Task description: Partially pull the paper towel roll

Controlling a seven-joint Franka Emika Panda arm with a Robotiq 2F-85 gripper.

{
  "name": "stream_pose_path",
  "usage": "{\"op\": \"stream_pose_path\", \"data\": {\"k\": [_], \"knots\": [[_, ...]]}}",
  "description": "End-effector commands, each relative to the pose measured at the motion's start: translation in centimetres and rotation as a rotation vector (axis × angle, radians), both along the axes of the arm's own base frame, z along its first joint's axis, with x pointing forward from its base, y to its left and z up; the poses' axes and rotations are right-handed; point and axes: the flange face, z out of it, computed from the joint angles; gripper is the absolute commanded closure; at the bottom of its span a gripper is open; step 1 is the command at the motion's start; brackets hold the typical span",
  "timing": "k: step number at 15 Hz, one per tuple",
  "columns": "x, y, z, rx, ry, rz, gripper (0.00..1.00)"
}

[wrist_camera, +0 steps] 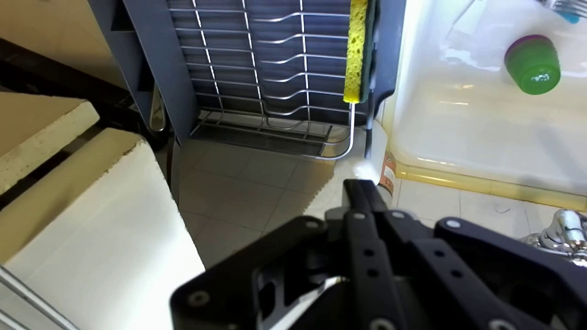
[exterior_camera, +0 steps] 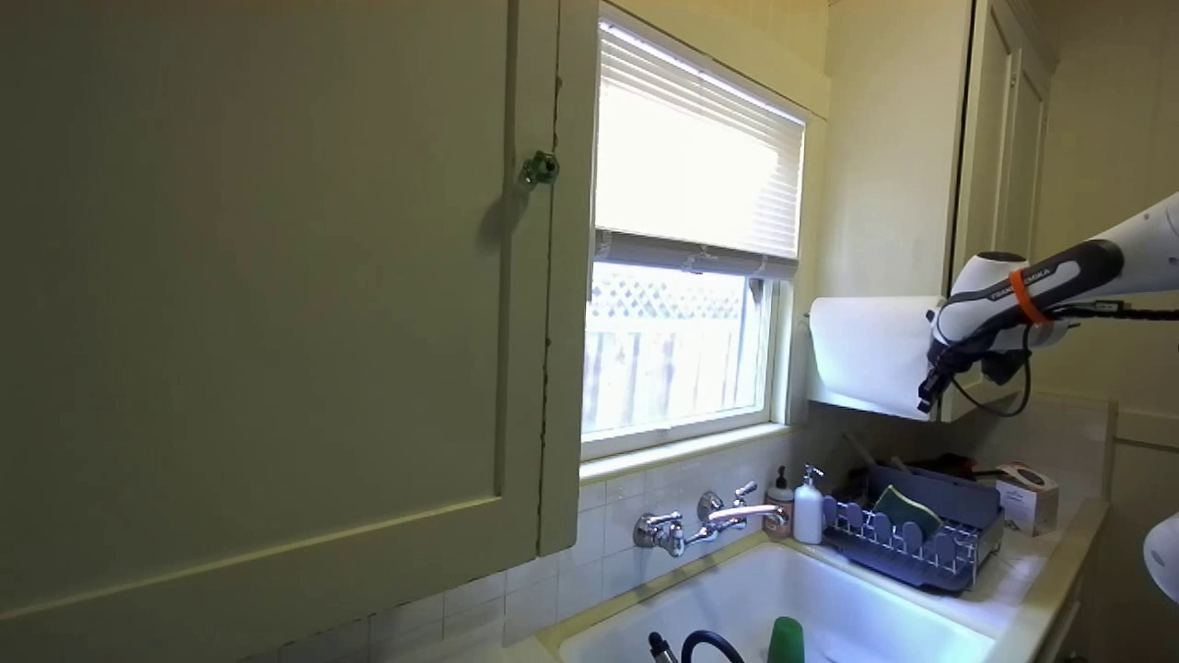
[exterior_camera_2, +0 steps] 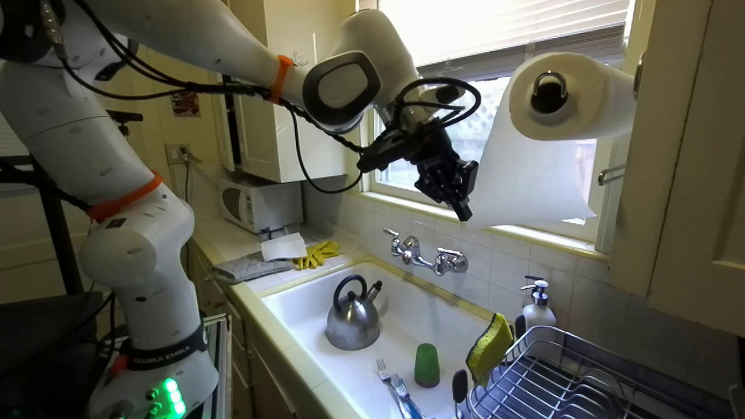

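Paper towel roll (exterior_camera_2: 588, 105) is sitting on its wire holder (exterior_camera_2: 550, 74), against the side of the cabinet (exterior_camera_2: 681, 169) and higher than the dish rack (exterior_camera: 907, 564). Its loose sheet (exterior_camera_2: 532, 180) is hanging down, slanting toward the gripper (exterior_camera_2: 464, 210). The fingers (wrist_camera: 362, 238) are lying together in the wrist view and appear to be pinching the sheet's lower corner; the slant is suggesting it, the tips being too dark to confirm.

Trouble I am expecting: tearing. The hold is sitting at one corner, so a brisk tug would be loading a single edge and could be starting a rip. Slipping is possible too, since little paper seems to be caught. Should the roll be turning too freely, more than a partial length could be coming off.

In an exterior view the open core (exterior_camera_2: 548, 106) is facing the camera, and the microwave (exterior_camera_2: 262, 201) is showing. In an exterior view that core is not showing, but a small box (exterior_camera: 1027, 502) is standing beside the dish rack. The wrist view is missing the roll, yet catching a jagged edge, probably the sheet's, by the fingertips, and the sponge (wrist_camera: 355, 50) below.
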Motion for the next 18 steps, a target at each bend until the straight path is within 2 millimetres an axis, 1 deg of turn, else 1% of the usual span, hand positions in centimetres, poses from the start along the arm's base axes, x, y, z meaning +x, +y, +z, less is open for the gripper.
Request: {"op": "stream_pose_path", "data": {"k": [1, 7, 8, 9, 10, 11, 12, 14, 15, 16, 18], "knots": [[-0.2, 0.0, -0.8, 0.022, 0.033, 0.024, 1.0], [-0.1, -0.1, -1.3, 0.017, 0.044, 0.032, 1.0], [-0.1, -0.1, -1.3, 0.017, 0.048, 0.033, 0.95], [-0.2, -0.1, -1.3, 0.019, 0.055, 0.029, 0.73], [-0.2, 0.0, -1.1, 0.017, 0.062, 0.027, 0.7], [-0.3, 0.0, -1.0, 0.019, 0.075, 0.025, 0.7], [-0.6, 0.0, -0.9, 0.019, 0.103, 0.013, 0.64], [-1.4, 0.2, -0.5, 0.041, 0.22, -0.003, 0.49], [-1.8, 0.2, -0.7, 0.045, 0.283, -0.03, 0.43], [-2.2, 0.4, -0.6, 0.066, 0.338, -0.031, 0.34], [-3.2, 0.9, -0.2, 0.115, 0.445, -0.033, 0.2]]}}
